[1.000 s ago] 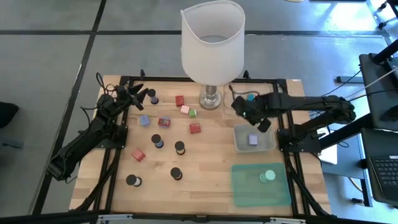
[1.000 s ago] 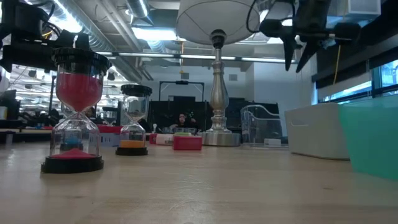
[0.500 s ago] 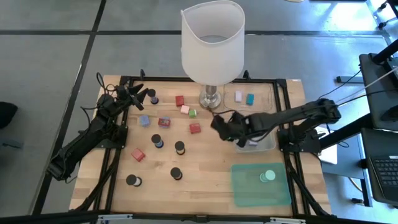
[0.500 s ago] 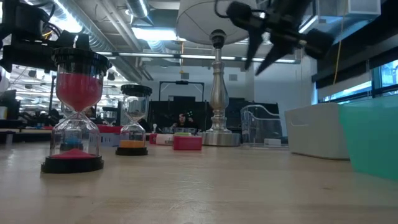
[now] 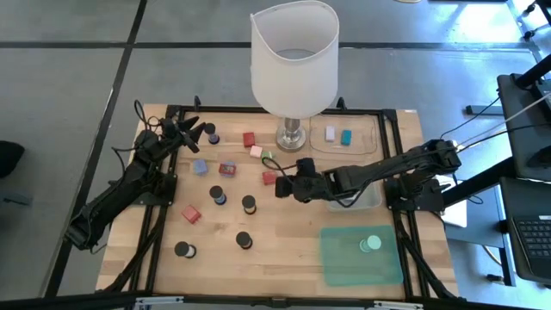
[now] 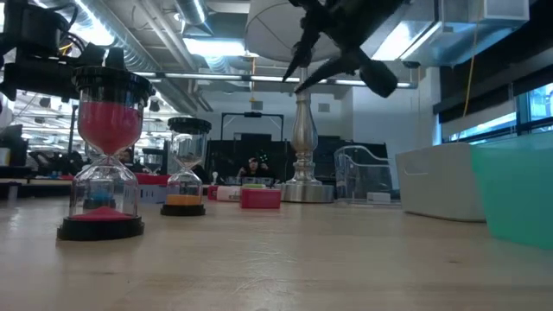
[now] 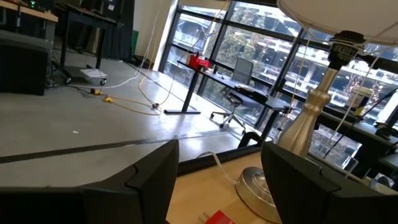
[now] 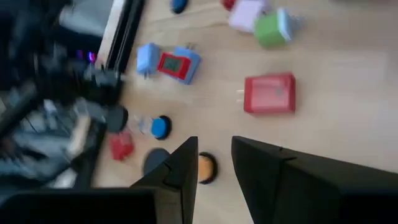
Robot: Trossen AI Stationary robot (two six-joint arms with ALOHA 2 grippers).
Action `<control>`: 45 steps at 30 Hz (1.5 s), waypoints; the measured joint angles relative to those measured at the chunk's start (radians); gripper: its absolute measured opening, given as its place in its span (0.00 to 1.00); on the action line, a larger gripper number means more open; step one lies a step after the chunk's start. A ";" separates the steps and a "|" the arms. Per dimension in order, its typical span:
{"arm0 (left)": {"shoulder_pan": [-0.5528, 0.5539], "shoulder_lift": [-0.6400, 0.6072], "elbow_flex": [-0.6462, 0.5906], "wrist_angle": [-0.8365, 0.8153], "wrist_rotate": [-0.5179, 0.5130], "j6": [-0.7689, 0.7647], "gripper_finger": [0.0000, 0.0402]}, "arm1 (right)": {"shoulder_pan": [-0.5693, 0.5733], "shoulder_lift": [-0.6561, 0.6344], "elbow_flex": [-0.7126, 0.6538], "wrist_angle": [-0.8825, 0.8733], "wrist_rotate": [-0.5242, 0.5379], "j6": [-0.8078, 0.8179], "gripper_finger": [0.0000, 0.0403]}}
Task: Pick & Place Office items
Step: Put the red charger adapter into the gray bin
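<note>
My right gripper (image 5: pixel 281 187) hangs slightly open above the middle of the table, just right of a red block (image 5: pixel 269 176) that also shows ahead of its fingers in the right wrist view (image 8: pixel 269 93). It holds nothing. Around it lie a pink block (image 5: pixel 256 151), a green block (image 5: pixel 267 157), two blue blocks (image 5: pixel 200 166) and several black-capped hourglass cylinders (image 5: pixel 249 203). A mint-green disc (image 5: pixel 371 244) rests on the green mat. White (image 5: pixel 331 133) and teal (image 5: pixel 346 137) blocks lie in the clear tray. My left gripper (image 5: pixel 196 131) waits open at the far left corner.
The lamp (image 5: pixel 293 133) with its wide white shade stands at the far middle, close behind my right gripper. The grey tray (image 5: pixel 372 200) lies under my right arm, and the green mat (image 5: pixel 340 258) sits at the near right. Bare wood lies along the near edge.
My right gripper has swung from beside the clear tray at the far right toward the table's left and a little nearer, passing over the grey tray. It now hangs over the table's middle by the red block, still raised and slightly open. Nothing on the table has moved.
</note>
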 joint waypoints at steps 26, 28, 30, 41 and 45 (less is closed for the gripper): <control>0.000 0.000 0.000 -0.001 0.000 0.000 0.56 | -0.084 0.020 0.000 0.189 -0.064 -0.958 0.25; 0.000 0.000 0.000 -0.001 0.000 0.000 0.56 | -0.119 0.035 0.000 0.188 -0.163 -0.936 0.25; 0.000 0.000 0.000 -0.001 0.000 0.000 0.56 | -0.153 0.044 0.000 0.188 -0.277 -0.971 0.25; 0.000 0.000 0.000 -0.003 0.000 0.000 0.56 | -0.277 0.130 0.000 0.206 -0.596 -1.442 0.41; 0.000 0.000 0.000 -0.004 0.000 0.000 0.56 | -0.289 0.140 0.000 0.207 -0.625 -1.516 0.52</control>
